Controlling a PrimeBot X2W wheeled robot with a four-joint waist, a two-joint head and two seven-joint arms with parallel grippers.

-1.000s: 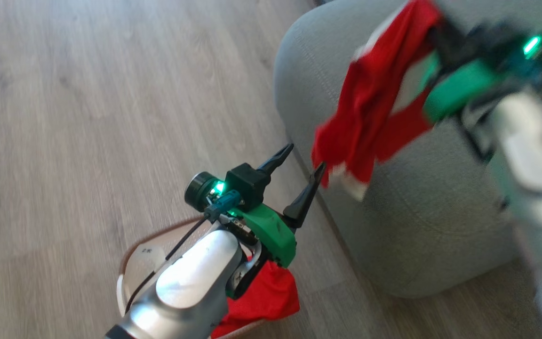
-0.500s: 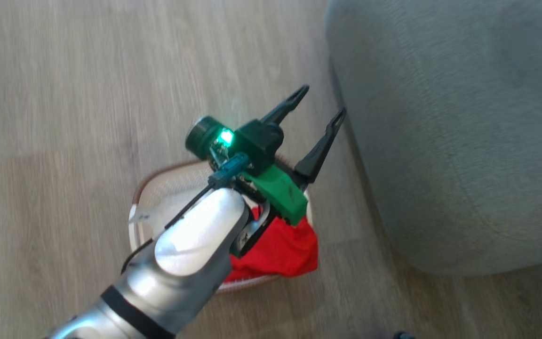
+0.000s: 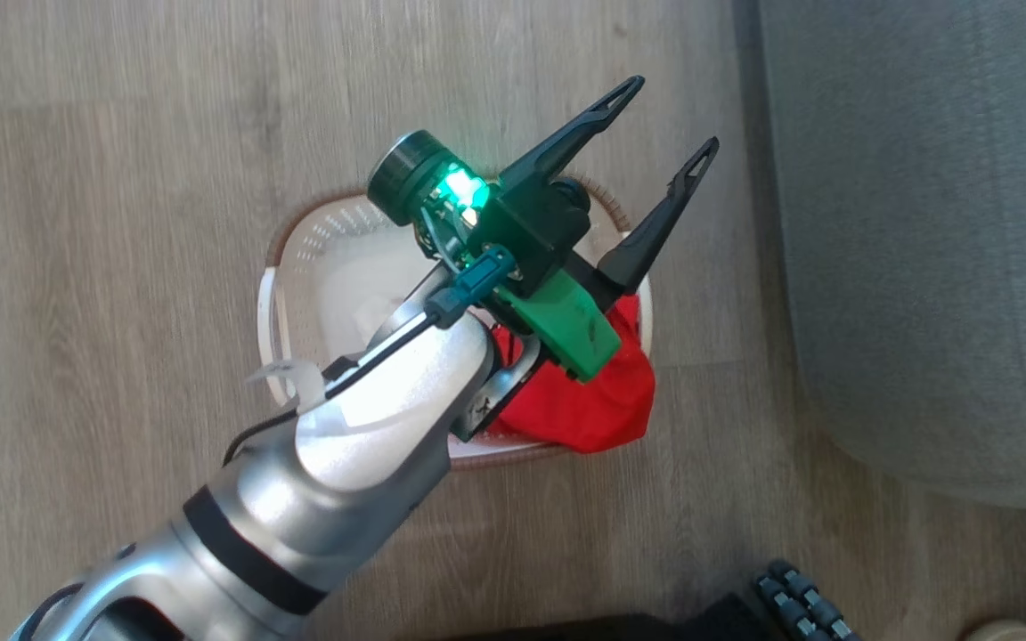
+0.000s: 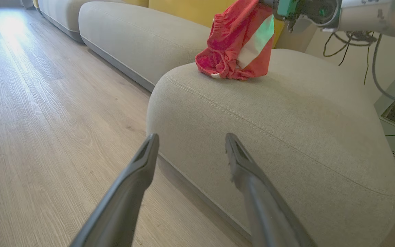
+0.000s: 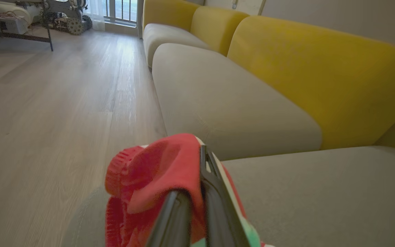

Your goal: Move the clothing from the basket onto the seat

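Observation:
My left gripper [image 3: 666,120] hangs open and empty above the cream basket [image 3: 299,258], which stands on the floor beside the grey seat [image 3: 923,223]. Red clothing [image 3: 598,409] lies bunched in the basket's right end, partly under my left wrist. In the left wrist view the open left gripper [image 4: 190,140] points at the seat's rounded edge [image 4: 269,113]. A second piece of red and white clothing [image 4: 238,51] hangs there from my right arm, its lower end resting on the seat. My right gripper [image 5: 201,154] is shut on this clothing [image 5: 156,168] over the seat [image 5: 321,192].
Wooden floor [image 3: 121,267] surrounds the basket. Yellow back cushions [image 5: 321,75] run behind the grey sofa sections. Loose cables [image 4: 372,51] hang to the right of the seat. A black treaded part of my base [image 3: 798,596] sits low in the head view.
The head camera has swung toward the basket, so the right gripper and its red garment have left that view. The left gripper has stayed open above the basket.

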